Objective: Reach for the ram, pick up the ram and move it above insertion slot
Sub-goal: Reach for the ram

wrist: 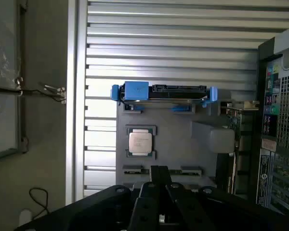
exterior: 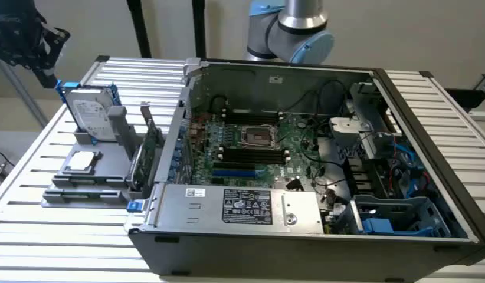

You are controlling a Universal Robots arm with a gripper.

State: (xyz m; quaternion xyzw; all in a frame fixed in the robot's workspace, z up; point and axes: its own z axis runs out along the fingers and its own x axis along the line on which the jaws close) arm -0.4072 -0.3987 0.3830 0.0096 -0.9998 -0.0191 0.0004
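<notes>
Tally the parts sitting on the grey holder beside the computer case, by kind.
Hard drive: 1
Processor chip: 1
Ram stick: 1
Expansion card: 1
Total: 4

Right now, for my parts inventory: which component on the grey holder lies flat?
The CPU chip; the hard drive and expansion card stand on edge.
</notes>
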